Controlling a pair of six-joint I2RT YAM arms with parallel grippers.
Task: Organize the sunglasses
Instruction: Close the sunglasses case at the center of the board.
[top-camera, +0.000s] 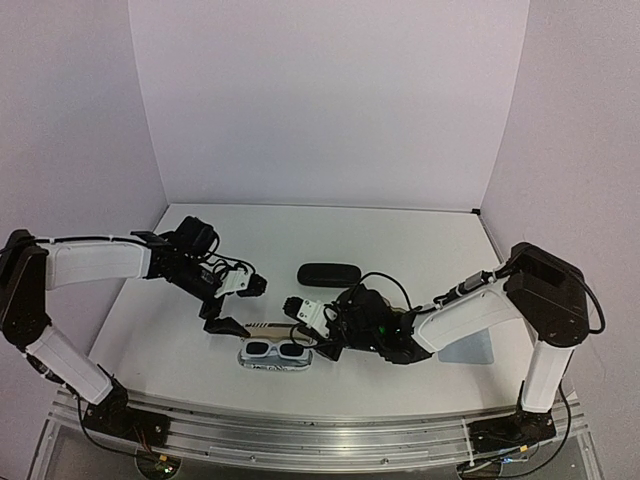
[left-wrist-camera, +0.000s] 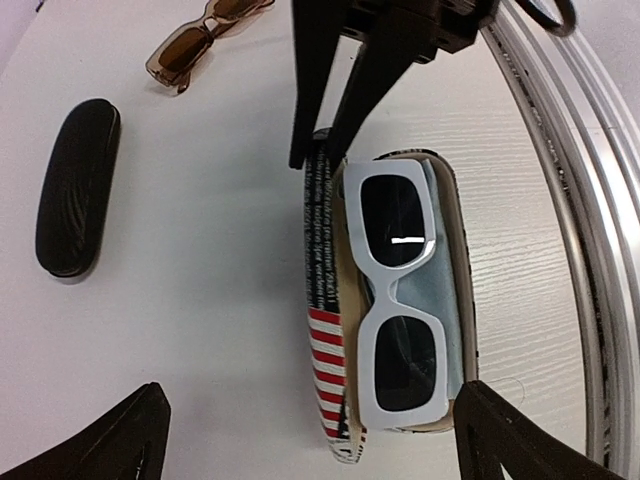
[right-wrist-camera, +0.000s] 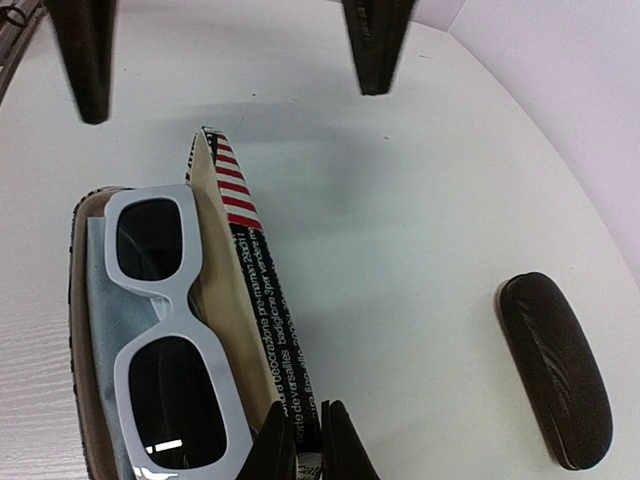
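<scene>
Sunglasses (left-wrist-camera: 395, 300), white pair, lie on blue cloth (left-wrist-camera: 447, 300) in open striped case (left-wrist-camera: 466, 250); right gripper (right-wrist-camera: 308, 440) pinches lid (left-wrist-camera: 320, 230) at 12 o'clock in left wrist view, left gripper (left-wrist-camera: 310, 430) spread wide, so fold lid over gently, frame seated flat.

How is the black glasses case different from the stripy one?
The black case is shut; the striped case is open. The black case is plain and dark; the striped case has red and white stripes and lettering. The striped case holds white sunglasses on a blue cloth; the black case's inside is hidden. Both are long ovals on the table.
</scene>
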